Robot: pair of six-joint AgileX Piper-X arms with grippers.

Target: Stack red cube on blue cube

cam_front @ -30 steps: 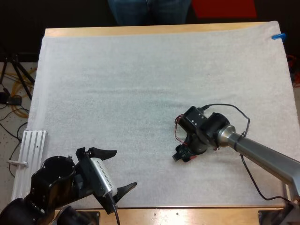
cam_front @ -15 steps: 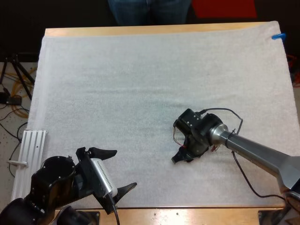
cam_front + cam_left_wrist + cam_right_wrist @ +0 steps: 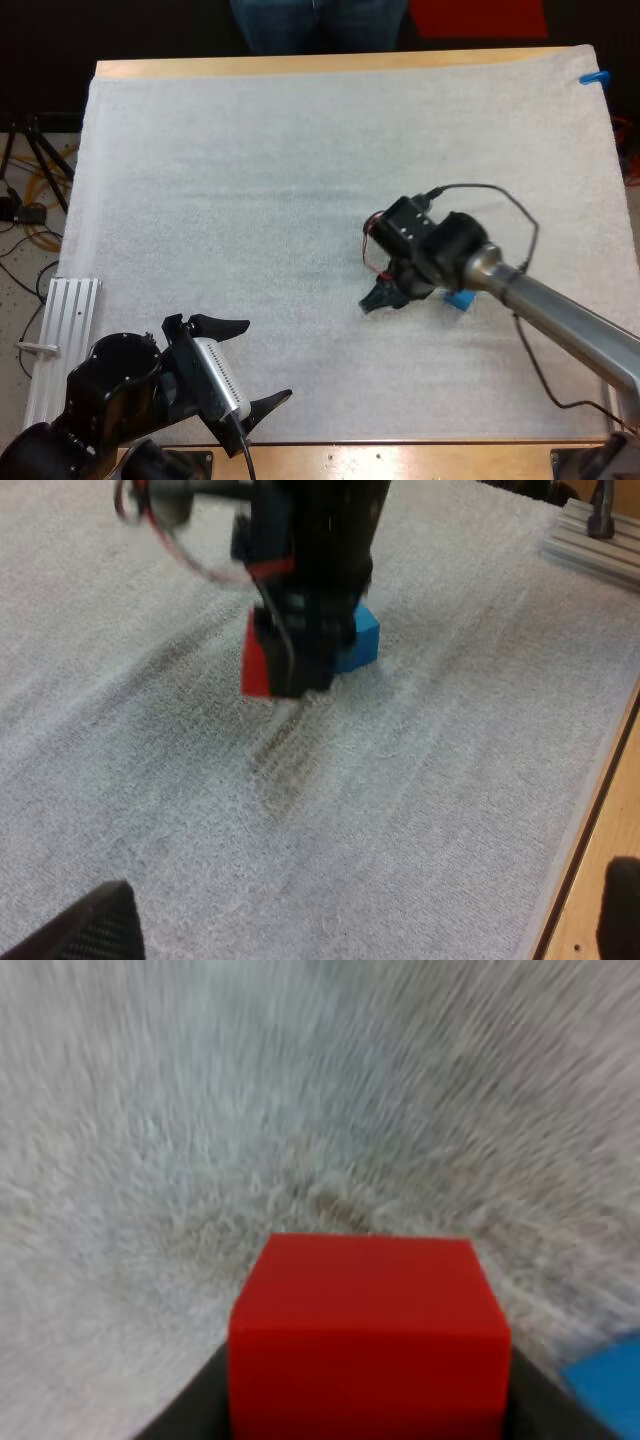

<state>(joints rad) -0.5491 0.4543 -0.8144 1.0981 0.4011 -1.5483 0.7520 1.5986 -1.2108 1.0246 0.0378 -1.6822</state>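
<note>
White mat (image 3: 300, 180), spread over a wooden table (image 3: 300, 66), is being used as the work surface, and a person's legs (image 3: 320, 25) are standing at its far side. The left gripper (image 3: 268, 360) is being kept near the front edge of the mat, well apart from both cubes; its fingers are being held wide and nothing lies between them. The right gripper (image 3: 385, 295) is being held out over the middle right of the mat, and its fingers are pressing on the red cube (image 3: 365, 1330) from both sides. That cube is being carried low over the mat, higher than the blue cube's top but not over it. The blue cube is resting on the mat just beside the right gripper, on the side toward its arm; the two cubes are not touching.

Step in hand, as judged: the red cube is being carried, and placing is not yet begun. The next move is being judged to call for a short shift across, clear of the blue cube's top, until the red cube is centred over it, a gentle lowering, and only then an opening of the fingers.
</note>
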